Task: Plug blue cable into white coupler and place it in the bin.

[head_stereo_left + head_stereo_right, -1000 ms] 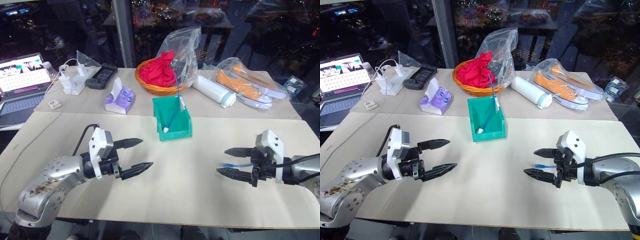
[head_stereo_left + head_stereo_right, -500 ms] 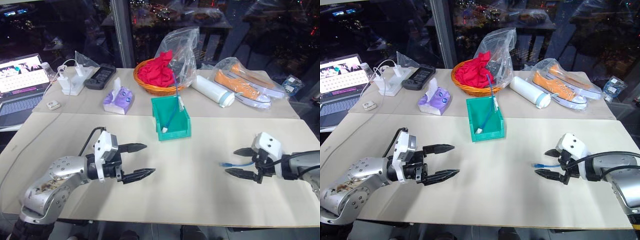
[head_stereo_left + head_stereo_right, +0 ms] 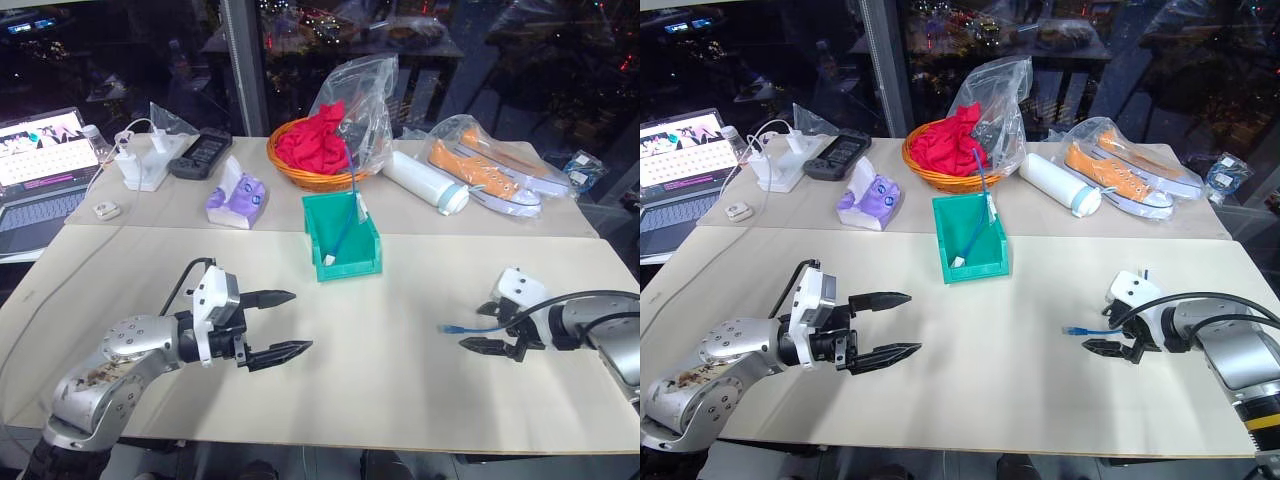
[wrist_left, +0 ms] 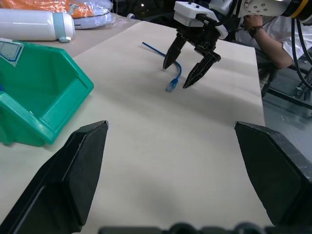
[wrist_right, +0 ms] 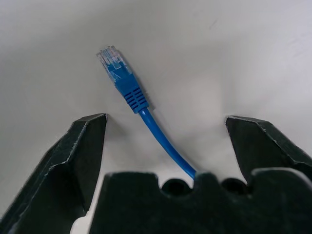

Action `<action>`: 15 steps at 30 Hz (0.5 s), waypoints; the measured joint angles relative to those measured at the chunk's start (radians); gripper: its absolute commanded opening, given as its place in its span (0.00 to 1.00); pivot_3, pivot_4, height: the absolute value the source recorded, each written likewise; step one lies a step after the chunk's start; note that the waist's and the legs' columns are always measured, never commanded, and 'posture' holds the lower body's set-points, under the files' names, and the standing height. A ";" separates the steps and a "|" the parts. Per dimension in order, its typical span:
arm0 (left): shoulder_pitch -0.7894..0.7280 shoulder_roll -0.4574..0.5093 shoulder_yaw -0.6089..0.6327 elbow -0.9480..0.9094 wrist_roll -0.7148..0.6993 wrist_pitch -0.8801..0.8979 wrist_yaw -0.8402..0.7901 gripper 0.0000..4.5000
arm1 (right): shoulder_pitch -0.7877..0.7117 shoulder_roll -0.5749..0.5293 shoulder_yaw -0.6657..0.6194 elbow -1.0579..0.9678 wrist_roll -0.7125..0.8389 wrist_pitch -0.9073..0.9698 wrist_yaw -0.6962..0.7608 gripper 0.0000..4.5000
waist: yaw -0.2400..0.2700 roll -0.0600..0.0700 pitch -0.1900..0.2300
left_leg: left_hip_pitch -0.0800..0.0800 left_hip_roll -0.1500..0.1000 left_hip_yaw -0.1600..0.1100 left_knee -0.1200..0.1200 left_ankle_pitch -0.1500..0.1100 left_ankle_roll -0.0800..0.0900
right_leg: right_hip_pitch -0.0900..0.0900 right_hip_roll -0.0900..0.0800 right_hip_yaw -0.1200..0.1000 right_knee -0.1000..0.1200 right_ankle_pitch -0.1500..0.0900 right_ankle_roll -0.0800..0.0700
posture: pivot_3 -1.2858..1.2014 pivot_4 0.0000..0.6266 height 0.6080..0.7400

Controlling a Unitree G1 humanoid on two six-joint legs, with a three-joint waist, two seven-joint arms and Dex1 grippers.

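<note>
Right gripper [image 5: 161,141], jaws open, straddles the blue cable [image 5: 134,100] at near right, plug pointing left; left gripper [image 3: 280,323] open, well apart.

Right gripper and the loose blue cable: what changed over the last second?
The right gripper dropped toward the table and now straddles the plug end of the blue cable, fingers open, nothing gripped yet. The cable lies where it was. The left gripper stayed open and the bin unmoved.

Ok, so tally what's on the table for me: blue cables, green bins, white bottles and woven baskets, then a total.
Blue cables: 2
Green bins: 1
White bottles: 1
Woven baskets: 1
Total: 5
</note>
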 measured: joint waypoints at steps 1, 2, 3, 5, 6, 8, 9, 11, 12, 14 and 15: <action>0.004 0.000 0.000 0.000 0.000 -0.001 0.001 1.00 | 0.000 0.001 0.002 -0.002 0.000 0.004 0.006 0.63 | 0.000 0.000 0.000 | 0.000 0.000 0.000 0.002 0.000 0.001 | 0.000 0.000 0.000 0.001 0.000 0.000 | 0.52 0.24 0.86; 0.007 0.000 0.000 0.000 0.001 -0.001 0.002 1.00 | 0.000 0.001 0.005 -0.005 0.000 0.008 0.009 0.55 | 0.000 0.000 0.000 | 0.000 0.000 0.000 0.002 0.000 0.001 | 0.001 0.000 0.000 0.000 0.000 0.000 | 0.52 0.24 0.86; 0.007 0.000 0.000 0.000 0.001 -0.001 0.004 1.00 | 0.000 0.001 0.009 -0.009 0.000 0.011 0.011 0.47 | 0.001 0.000 0.000 | 0.000 0.000 0.000 0.003 0.000 0.001 | 0.001 0.000 0.000 0.000 0.001 0.001 | 0.52 0.24 0.86; 0.007 0.000 0.000 0.000 0.003 -0.002 0.008 1.00 | 0.000 0.001 0.016 -0.011 0.000 0.014 0.015 0.34 | 0.001 0.000 0.000 | 0.000 0.000 0.000 0.003 0.000 0.001 | 0.002 0.000 0.000 0.000 0.001 0.001 | 0.52 0.24 0.86; 0.007 0.000 0.000 0.000 0.004 -0.002 0.009 1.00 | 0.000 0.001 0.016 -0.012 0.000 0.015 0.017 0.25 | 0.001 0.000 0.000 | 0.000 0.000 0.000 0.003 0.000 0.001 | 0.002 0.000 0.000 0.000 0.002 0.001 | 0.52 0.24 0.86; 0.008 0.000 0.000 0.000 0.008 -0.003 0.012 1.00 | 0.001 0.001 0.016 -0.016 0.000 0.022 0.021 0.11 | 0.001 -0.001 0.000 | 0.001 0.000 0.000 0.003 0.000 0.000 | 0.002 0.000 0.000 0.000 0.002 0.001 | 0.52 0.24 0.86; 0.010 0.001 0.000 0.000 0.008 -0.003 0.012 1.00 | 0.003 0.001 0.015 -0.018 0.000 0.027 0.021 0.02 | 0.001 -0.001 -0.001 | 0.001 0.000 0.000 0.003 0.000 0.000 | 0.003 0.000 0.000 0.000 0.002 0.001 | 0.52 0.24 0.86; 0.014 0.002 0.000 0.000 0.010 -0.003 0.012 1.00 | 0.015 0.001 0.014 -0.028 0.001 0.041 0.022 0.01 | 0.002 -0.002 -0.001 | 0.001 0.000 0.000 0.003 0.000 0.001 | 0.002 0.000 0.000 0.000 0.002 0.001 | 0.52 0.24 0.86; 0.016 0.003 0.000 0.000 0.011 -0.003 0.012 1.00 | 0.018 0.001 0.012 -0.032 0.001 0.046 0.022 0.01 | 0.002 -0.003 -0.002 | 0.001 0.000 0.000 0.003 0.000 0.001 | 0.002 0.000 0.000 0.000 0.002 0.001 | 0.52 0.24 0.86; 0.017 0.004 0.000 0.000 0.019 -0.003 0.013 1.00 | 0.028 0.001 0.009 -0.040 0.003 0.055 0.022 0.01 | 0.003 -0.003 -0.002 | 0.000 0.000 0.000 0.003 0.000 0.001 | 0.002 0.000 0.000 0.000 0.002 0.001 | 0.52 0.24 0.86; 0.018 0.004 0.000 0.000 0.020 -0.003 0.013 1.00 | 0.032 0.005 0.004 -0.048 0.007 0.065 0.022 0.01 | 0.003 -0.004 -0.002 | 0.000 0.000 0.000 0.003 -0.001 0.001 | 0.002 0.000 0.000 0.000 0.002 0.001 | 0.52 0.24 0.86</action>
